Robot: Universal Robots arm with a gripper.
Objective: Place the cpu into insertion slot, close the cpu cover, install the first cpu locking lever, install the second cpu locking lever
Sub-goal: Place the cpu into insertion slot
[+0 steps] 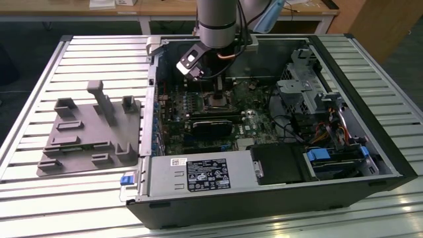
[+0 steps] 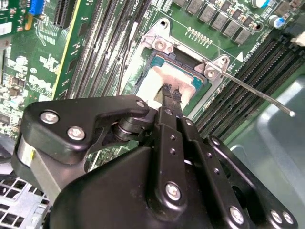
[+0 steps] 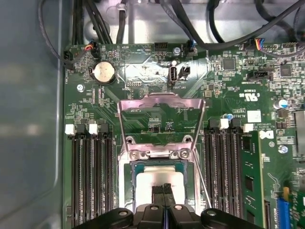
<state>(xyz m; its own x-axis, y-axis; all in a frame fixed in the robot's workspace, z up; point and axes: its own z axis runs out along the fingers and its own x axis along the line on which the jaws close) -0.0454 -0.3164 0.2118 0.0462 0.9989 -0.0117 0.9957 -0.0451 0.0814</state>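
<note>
The cpu (image 3: 161,177), a silvery-beige square, lies flat in the insertion slot (image 2: 161,44) on the green board. My gripper (image 3: 164,189) is shut, its black fingertips (image 2: 167,90) together right over the cpu's top with nothing between them; contact cannot be told. The cpu cover (image 3: 162,101), a silvery frame with a square window, stands swung open behind the slot. A thin wire locking lever (image 2: 257,91) sticks out free from the slot's corner, and a locking lever (image 3: 200,174) runs beside the slot. In the exterior view the gripper (image 1: 218,93) hangs just above the slot (image 1: 217,101).
Long black memory slots (image 3: 93,176) flank the socket on both sides. A black heatsink module (image 1: 213,125) lies just in front of the socket, a power supply (image 1: 198,174) nearer still. A drive cage (image 1: 305,82) and cables fill the exterior view's right. A grey fixture plate (image 1: 89,136) sits outside the case.
</note>
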